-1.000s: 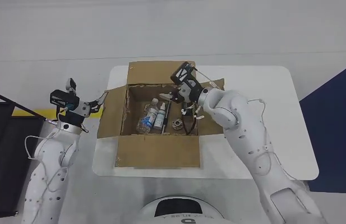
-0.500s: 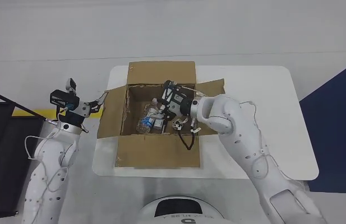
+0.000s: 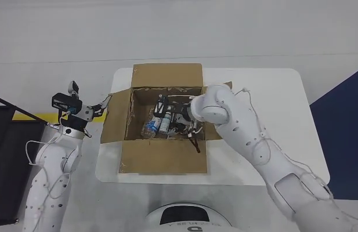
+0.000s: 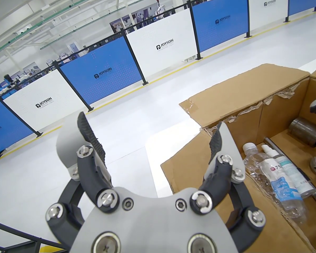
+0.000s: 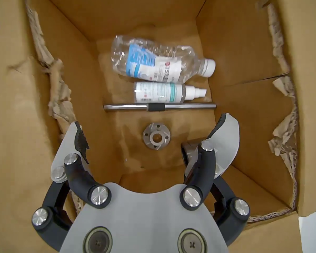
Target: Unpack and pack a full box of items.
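An open cardboard box (image 3: pixel 167 75) stands on the white table (image 3: pixel 271 116). On its floor lie a clear plastic bottle (image 5: pixel 152 61), a spray bottle (image 5: pixel 163 93), a metal rod (image 5: pixel 173 106), a round metal flange (image 5: pixel 156 139) and a metal cylinder (image 5: pixel 187 151), which is partly hidden behind a finger. My right gripper (image 5: pixel 150 124) hangs open inside the box (image 5: pixel 121 6), above the flange, holding nothing. In the top view my right gripper (image 3: pixel 164 107) covers part of the bottles (image 3: pixel 151 126). My left gripper (image 4: pixel 151 122) is open and empty, beside the box's left flap (image 3: pixel 116 119).
All of the box's flaps are folded outward, with torn paper tape along the rims. The table has bare room to the right of the box. A black frame (image 3: pixel 4 110) stands off the table's left side. Fence panels (image 4: pixel 163 51) line the floor beyond.
My right arm has swung from the box's far right corner toward its middle and down inside it, over the items. The left arm has stayed put.
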Robot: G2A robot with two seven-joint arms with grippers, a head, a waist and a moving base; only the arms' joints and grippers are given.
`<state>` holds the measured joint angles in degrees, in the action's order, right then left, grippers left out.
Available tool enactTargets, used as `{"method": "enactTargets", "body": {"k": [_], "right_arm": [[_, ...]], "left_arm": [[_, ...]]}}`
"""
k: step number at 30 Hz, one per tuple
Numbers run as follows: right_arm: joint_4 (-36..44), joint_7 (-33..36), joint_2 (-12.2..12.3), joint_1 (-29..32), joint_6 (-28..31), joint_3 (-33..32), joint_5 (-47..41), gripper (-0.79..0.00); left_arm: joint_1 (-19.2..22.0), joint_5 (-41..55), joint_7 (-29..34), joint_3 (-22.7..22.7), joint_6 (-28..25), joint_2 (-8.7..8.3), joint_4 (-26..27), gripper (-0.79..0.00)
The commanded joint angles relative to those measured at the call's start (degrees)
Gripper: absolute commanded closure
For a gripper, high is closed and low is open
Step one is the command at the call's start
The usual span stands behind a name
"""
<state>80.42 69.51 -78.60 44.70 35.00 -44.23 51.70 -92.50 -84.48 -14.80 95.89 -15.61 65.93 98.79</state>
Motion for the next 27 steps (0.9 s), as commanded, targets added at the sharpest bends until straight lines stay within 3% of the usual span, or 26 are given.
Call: {"method": "enactTargets", "body": {"k": [1,15,26,27], "right_arm": [[-2.1,1.3,-0.4,-2.7,-1.5,3.1,-0.1,-0.785],[-14.9,7.7,-4.4,-13.8,-7.9,19.0,0.0,-0.785],[-20.7,9.5,-7.6,-16.8,-12.5,25.7,7.3,-0.785],[-21.0,9.1,-7.9,-16.7,-13.2,26.1,8.6,-0.745]], "left_arm": [[0.0,0.0,0.0,0.0,0.0,0.00,0.0,-0.785],[0.0,0.0,0.0,0.0,0.0,0.00,0.0,-0.785],[0.0,0.0,0.0,0.0,0.0,0.00,0.0,-0.785],[0.0,0.0,0.0,0.0,0.0,0.00,0.0,-0.785]]}}
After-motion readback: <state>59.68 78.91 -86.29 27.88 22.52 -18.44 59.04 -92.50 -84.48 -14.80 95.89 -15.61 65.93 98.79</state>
